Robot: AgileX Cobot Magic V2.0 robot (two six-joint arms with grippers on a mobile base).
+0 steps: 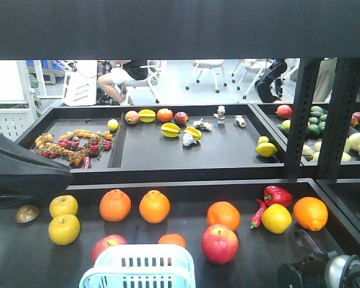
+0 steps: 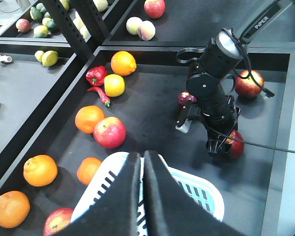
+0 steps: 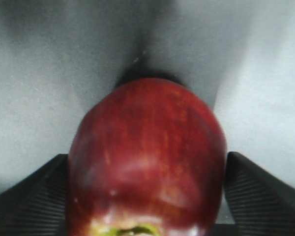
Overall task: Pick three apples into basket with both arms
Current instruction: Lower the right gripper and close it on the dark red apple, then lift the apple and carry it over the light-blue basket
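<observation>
The pale basket (image 1: 138, 265) stands at the near edge of the tray. My left gripper (image 2: 143, 162) hangs over the basket (image 2: 206, 187), shut, with nothing between its fingers; they hide the inside. A dark red apple (image 3: 145, 157) fills the right gripper (image 3: 145, 162), whose ribbed pads (image 3: 29, 196) press both its sides. In the left wrist view that apple (image 2: 236, 141) rests on the tray floor under my right arm (image 2: 211, 93). Other apples lie loose: one (image 2: 109, 132) behind the basket's left end, one (image 2: 59, 221) to its right, one (image 2: 249, 83) beyond the right arm.
Oranges (image 1: 154, 206), yellow fruits (image 1: 64, 229) and red peppers (image 1: 277, 194) lie across the same tray. An orange (image 2: 89, 169) sits at the basket's far side. A raised tray wall (image 1: 186, 175) and a black post (image 1: 300, 114) stand behind.
</observation>
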